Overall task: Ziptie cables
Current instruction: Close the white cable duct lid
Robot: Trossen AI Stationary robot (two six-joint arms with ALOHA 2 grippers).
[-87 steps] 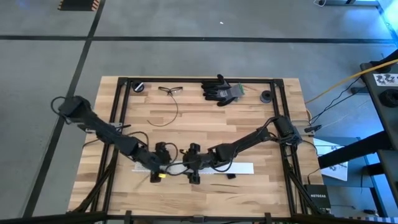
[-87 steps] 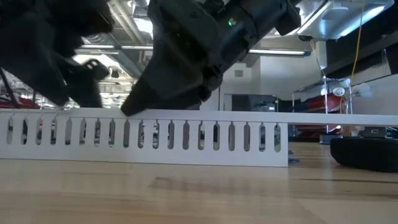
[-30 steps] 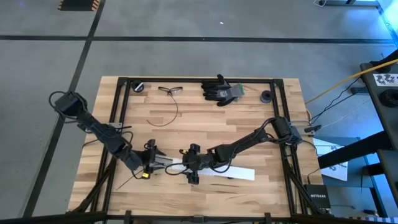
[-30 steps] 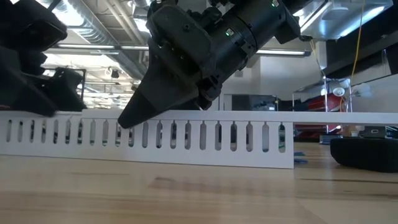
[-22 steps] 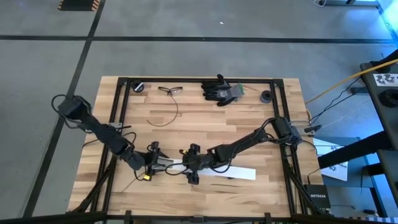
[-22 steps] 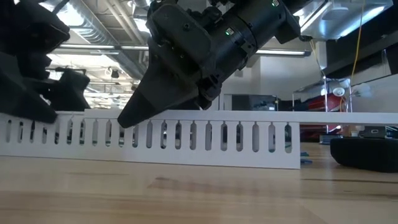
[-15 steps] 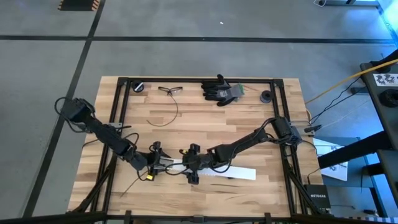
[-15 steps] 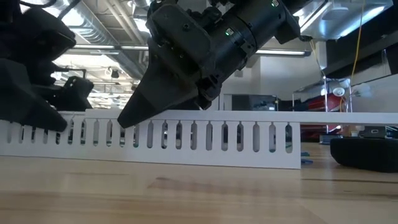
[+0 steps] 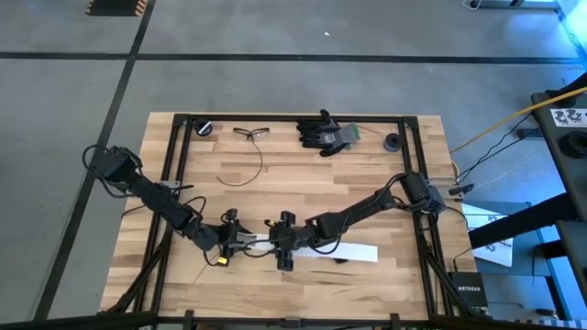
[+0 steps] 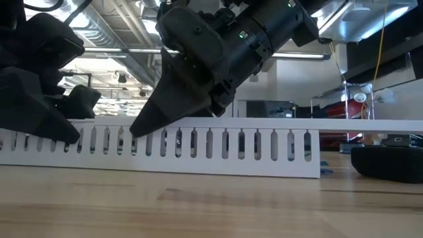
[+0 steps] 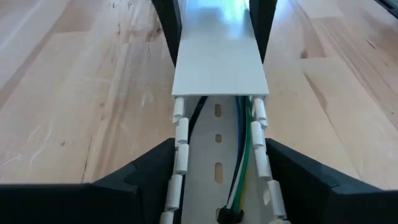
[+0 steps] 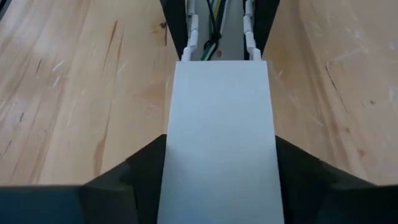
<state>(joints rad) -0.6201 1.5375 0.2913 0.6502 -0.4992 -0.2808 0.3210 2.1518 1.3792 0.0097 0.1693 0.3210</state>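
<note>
Cables point(image 11: 244, 163), green, blue and black, lie inside a white slotted duct point(image 9: 316, 252) near the table's point(image 9: 303, 174) front edge. From above, the left gripper point(image 9: 231, 240) and right gripper point(image 9: 281, 243) meet at the duct's left part. At table level, both dark heads hang over the slotted wall. The left wrist view shows its fingers point(image 11: 152, 165) straddling the open channel, seemingly touching it. The right wrist view shows fingers point(image 12: 149, 158) either side of the flat cover point(image 12: 217, 137); grip uncertain for both.
</note>
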